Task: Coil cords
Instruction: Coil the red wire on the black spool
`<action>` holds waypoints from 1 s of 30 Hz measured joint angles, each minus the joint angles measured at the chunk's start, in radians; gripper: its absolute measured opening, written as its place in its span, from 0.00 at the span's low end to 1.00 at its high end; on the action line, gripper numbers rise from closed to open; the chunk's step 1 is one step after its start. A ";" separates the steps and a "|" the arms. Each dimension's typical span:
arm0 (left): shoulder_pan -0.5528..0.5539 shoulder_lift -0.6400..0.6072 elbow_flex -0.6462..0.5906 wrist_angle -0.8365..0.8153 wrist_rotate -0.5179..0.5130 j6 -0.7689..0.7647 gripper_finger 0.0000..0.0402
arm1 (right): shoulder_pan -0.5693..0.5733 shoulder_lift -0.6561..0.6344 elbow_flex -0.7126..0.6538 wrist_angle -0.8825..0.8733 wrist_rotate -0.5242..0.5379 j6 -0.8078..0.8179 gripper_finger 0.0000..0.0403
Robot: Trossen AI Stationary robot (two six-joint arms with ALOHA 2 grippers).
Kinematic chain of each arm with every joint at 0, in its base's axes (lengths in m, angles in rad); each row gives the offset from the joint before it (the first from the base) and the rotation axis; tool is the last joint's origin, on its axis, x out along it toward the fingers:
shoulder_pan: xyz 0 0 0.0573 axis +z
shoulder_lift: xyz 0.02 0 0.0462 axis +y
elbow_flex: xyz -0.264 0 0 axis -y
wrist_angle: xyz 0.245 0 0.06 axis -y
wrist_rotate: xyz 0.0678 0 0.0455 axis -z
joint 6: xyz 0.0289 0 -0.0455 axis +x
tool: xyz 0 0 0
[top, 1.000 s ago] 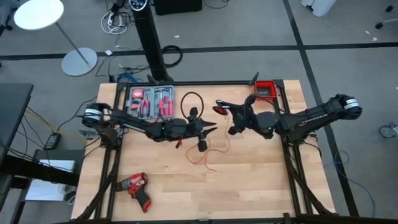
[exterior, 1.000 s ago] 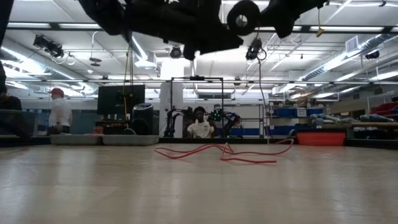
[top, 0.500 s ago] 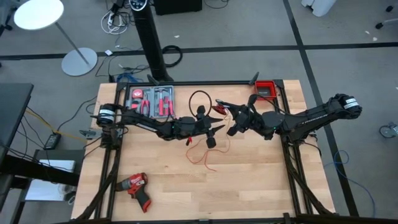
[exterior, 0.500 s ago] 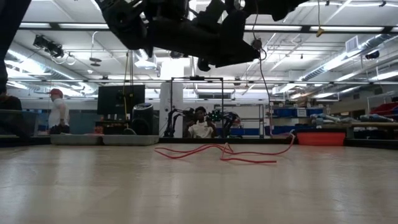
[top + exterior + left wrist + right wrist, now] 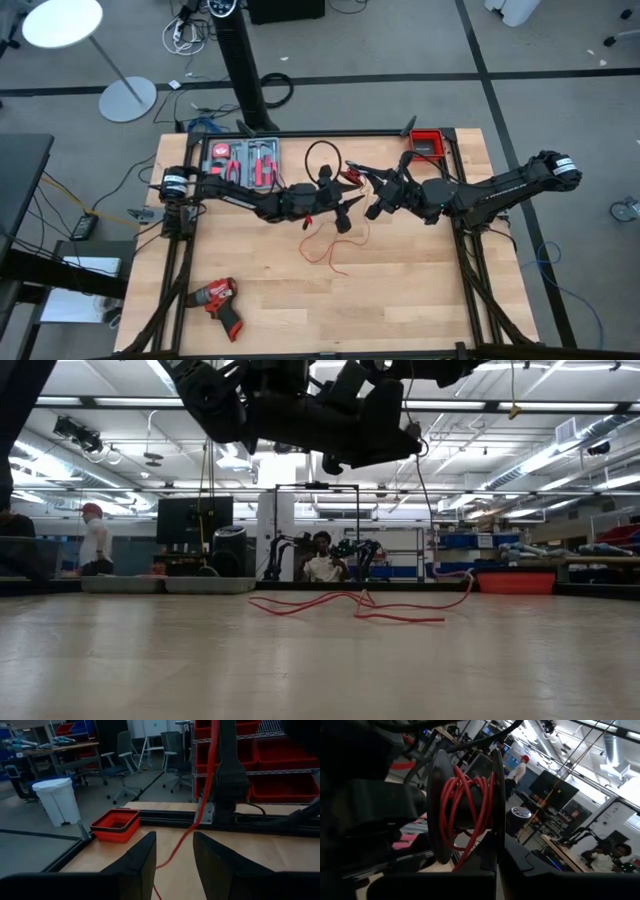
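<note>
The red wire (image 5: 326, 246) lies in slack loops on the table's middle (image 5: 350, 606). One strand rises to a black spool (image 5: 465, 805) wound with red wire, which shows in the high view as well (image 5: 351, 176). My right gripper (image 5: 368, 190) is shut on this spool above the table's middle. My left gripper (image 5: 347, 208) hovers open just left of it, fingers level. The rising strand (image 5: 176, 851) runs between its two fingers (image 5: 140, 860) without visibly touching either. My right gripper (image 5: 495, 857) holds the spool by the lower rim of one flange (image 5: 494, 827), coming at it level from the table's right. The spool hangs clear of the table, and wire trails down from it. The spot where the fingers meet the flange is too dark to read.
A tray of red-handled hand tools (image 5: 240, 165) sits at the far left, a red bin (image 5: 427, 143) at the far right corner, and a red drill (image 5: 218, 298) near the front left. People stand and sit in the room beyond the table (image 5: 322, 565).
My left gripper has moved toward the table's right, closing on the right gripper and the spool, and has sunk a little. The wire on the table has stayed where it was.
</note>
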 joint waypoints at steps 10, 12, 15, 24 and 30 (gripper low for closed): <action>0.000 -0.001 0.000 0.047 -0.023 0.000 0.28 | 0.000 0.000 0.000 0.007 -0.005 0.017 0.00; 0.000 -0.001 0.000 0.047 -0.023 -0.003 0.22 | 0.000 0.000 0.000 0.010 -0.005 0.017 0.00; 0.001 -0.001 0.000 0.037 -0.005 -0.023 0.08 | 0.000 0.000 0.000 0.019 -0.016 0.017 0.00; 0.004 -0.015 -0.001 -0.052 -0.010 0.005 0.00 | 0.005 0.000 0.000 0.022 -0.011 0.017 0.00; 0.004 -0.081 -0.002 -0.162 -0.126 0.128 0.00 | 0.040 0.000 0.000 0.008 0.034 -0.009 0.00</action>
